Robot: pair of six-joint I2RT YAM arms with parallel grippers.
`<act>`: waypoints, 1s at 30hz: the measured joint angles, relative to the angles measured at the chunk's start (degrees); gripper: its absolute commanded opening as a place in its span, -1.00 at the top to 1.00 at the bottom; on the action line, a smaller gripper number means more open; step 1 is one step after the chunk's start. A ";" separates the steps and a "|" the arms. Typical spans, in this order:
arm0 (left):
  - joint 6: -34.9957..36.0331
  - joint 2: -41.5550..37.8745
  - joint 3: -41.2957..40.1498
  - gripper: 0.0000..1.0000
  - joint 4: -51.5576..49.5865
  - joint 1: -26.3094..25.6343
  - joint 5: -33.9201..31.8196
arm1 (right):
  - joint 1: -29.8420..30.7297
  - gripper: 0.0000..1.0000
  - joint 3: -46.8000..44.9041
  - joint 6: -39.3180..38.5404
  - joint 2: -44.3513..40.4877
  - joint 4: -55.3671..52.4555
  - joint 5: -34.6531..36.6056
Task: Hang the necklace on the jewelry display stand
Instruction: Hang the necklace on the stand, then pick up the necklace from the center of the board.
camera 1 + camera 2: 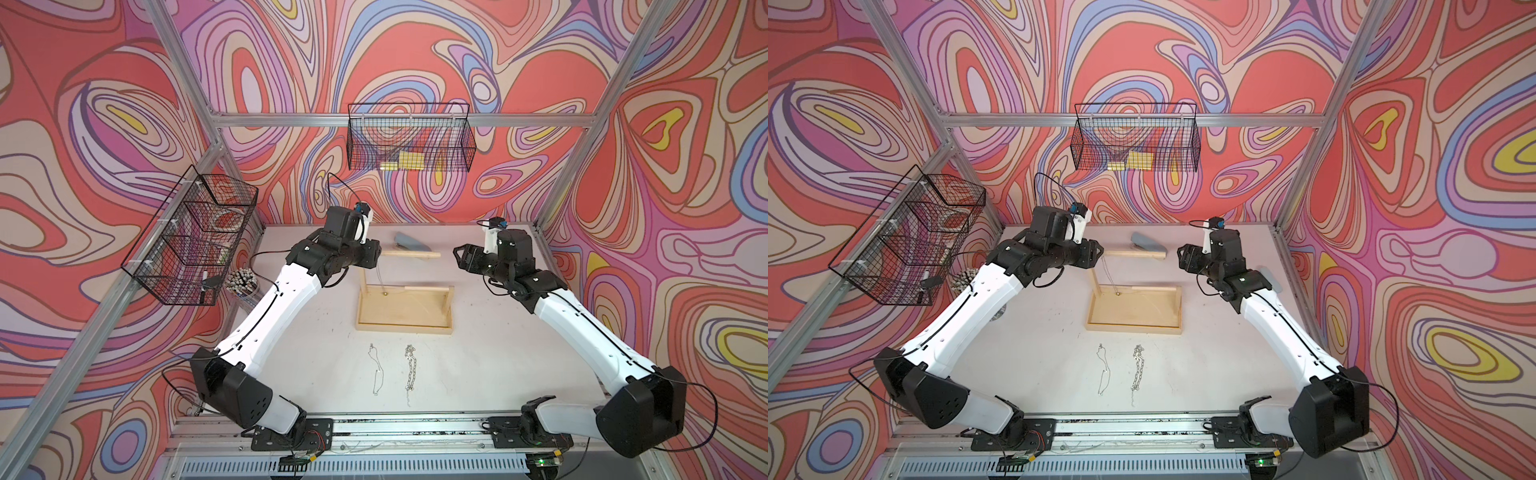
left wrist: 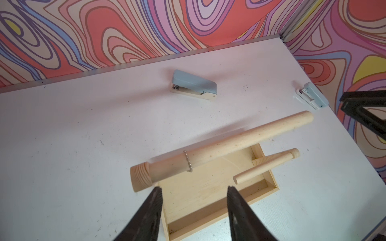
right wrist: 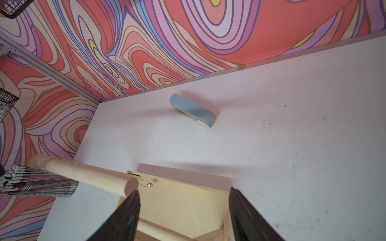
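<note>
Both arms reach forward over the table with elbows bent outward. Left gripper point(image 2: 194, 193) and right gripper point(image 3: 183, 192) stand parted, apparently empty.

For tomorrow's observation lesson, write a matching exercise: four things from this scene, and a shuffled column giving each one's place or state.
Things:
1 ball-chain necklace
2 chunky chain
3 pencils
4 short lower bar

Places or states:
A in a cup at the table's left edge
B nothing hung on it
C draped over the long bar of the stand
D flat on the table, before the stand

Pairs: 1-C, 2-D, 3-A, 4-B.
</note>
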 measured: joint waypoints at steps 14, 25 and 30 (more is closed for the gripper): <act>-13.42 -21.59 -29.55 -0.46 0.04 0.00 2.10 | 25.75 -0.33 -7.67 7.54 -3.69 -22.64 8.83; -17.73 -26.75 -34.10 -0.45 2.91 0.00 1.20 | 32.54 -0.05 -13.66 16.76 11.67 -16.22 7.10; -17.92 -26.75 -34.45 -0.45 3.45 0.00 0.98 | 35.76 0.00 -11.13 17.79 18.71 -14.12 6.16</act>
